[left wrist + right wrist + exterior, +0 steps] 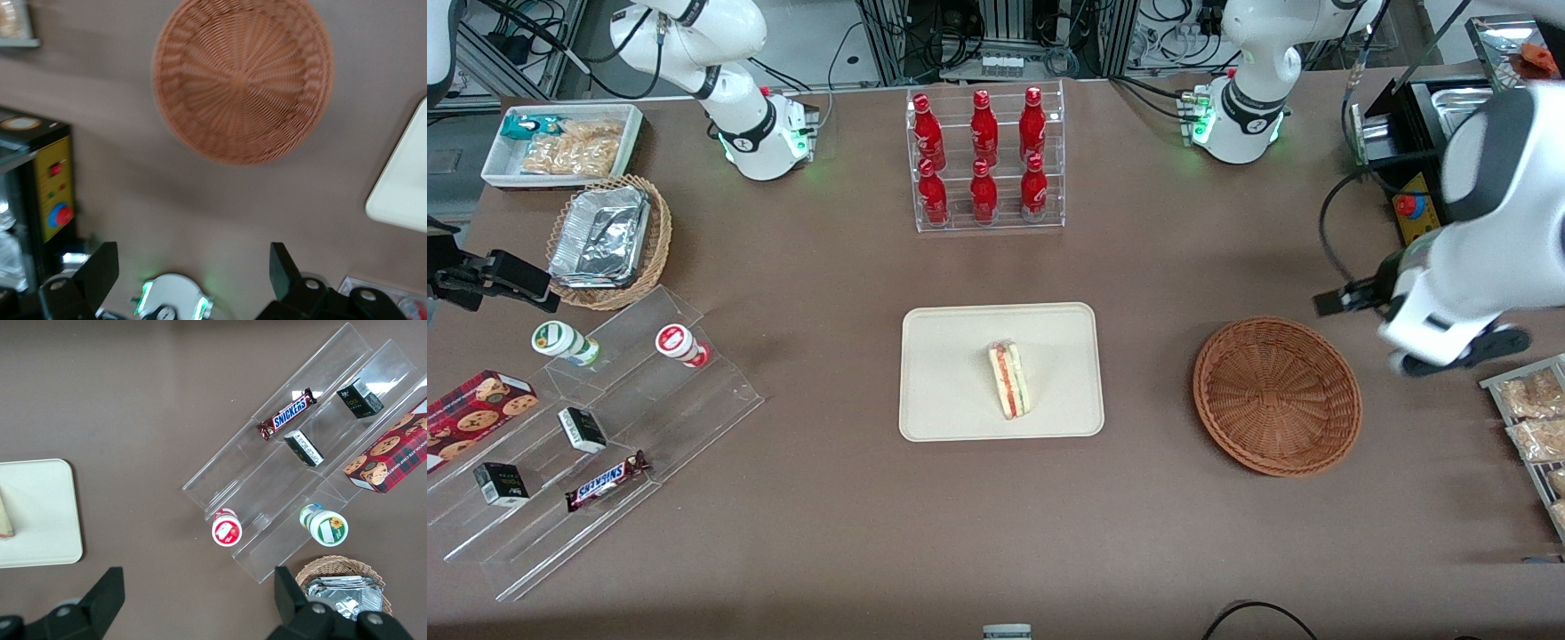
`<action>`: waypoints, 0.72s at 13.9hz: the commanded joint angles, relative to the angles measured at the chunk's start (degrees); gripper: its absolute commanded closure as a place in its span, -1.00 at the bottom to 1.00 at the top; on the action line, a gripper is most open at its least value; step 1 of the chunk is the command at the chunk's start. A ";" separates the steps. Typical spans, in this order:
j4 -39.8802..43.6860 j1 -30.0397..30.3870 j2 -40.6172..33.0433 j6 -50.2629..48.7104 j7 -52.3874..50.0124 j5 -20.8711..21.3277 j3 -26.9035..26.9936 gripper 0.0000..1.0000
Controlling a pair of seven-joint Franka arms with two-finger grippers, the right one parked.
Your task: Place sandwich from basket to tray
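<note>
Brown tabletop, front view: the sandwich [1009, 380] lies on the tray [943, 418], near its middle — delivery looks done. The basket [1277, 396] sits empty beside the tray, toward the working arm's end. The gripper [1449, 356] hangs above the table just beside the basket, apparently clear of the work.

Left wrist view: basket [243, 80] bare, tray corner [400, 193] showing. Fingers [100, 270] spread wide apart — holding nothing, touching nothing.

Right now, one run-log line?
sandwich: on tray | basket: empty | gripper: open, raised beside basket
</note>
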 commanded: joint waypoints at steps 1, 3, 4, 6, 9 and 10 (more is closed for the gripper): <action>-4.63 0.66 -8.88 -3.64 0.94 -0.42 -0.39 -1.00; -8.32 0.83 -12.76 -2.60 1.46 -0.59 -0.22 -1.00; -8.16 0.84 -12.68 -2.77 4.34 -0.59 -0.04 -1.00; -7.63 2.14 -12.51 -2.60 8.57 -0.85 0.13 -1.00; -6.75 3.38 -11.81 -2.60 9.29 -3.84 0.13 -1.00; -6.14 2.95 -10.84 -2.51 9.29 -3.84 0.22 -1.00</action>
